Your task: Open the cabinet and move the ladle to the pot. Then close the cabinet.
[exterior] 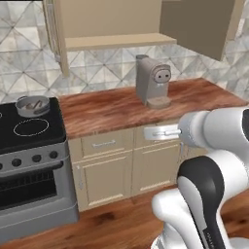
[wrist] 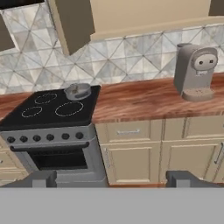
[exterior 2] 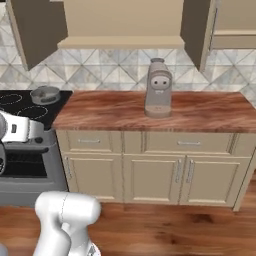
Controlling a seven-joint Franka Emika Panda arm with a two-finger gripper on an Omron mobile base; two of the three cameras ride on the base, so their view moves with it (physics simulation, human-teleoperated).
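Hand view: tool point(wrist: 111, 178) fingertips stand wide apart at the bottom edge, nothing between them, pointed toward the stove point(wrist: 52, 127) front and low cupboards

Cabinet point(exterior: 116, 29) doors both swung open; right door point(exterior: 194, 24) juts out over the table point(exterior: 146, 104), left door point(exterior: 58, 34) edge-on above the table's stove end. Inside shelf point(exterior: 121, 41) looks bare as far as visible; cabinet top cut off by the frame

Pot point(exterior: 33, 105) sits at the stove's back right corner, close to the table edge. Left base view shows a dark curved shape inside it, likely the ladle point(exterior: 35, 104), too small to confirm; right base view and hand view also show something brownish inside

Coffee machine point(exterior 2: 158, 89) upright mid-table, well apart from the pot, bare wood on both sides

Right base view alone shows a second wall cupboard point(exterior 2: 232, 25) further right
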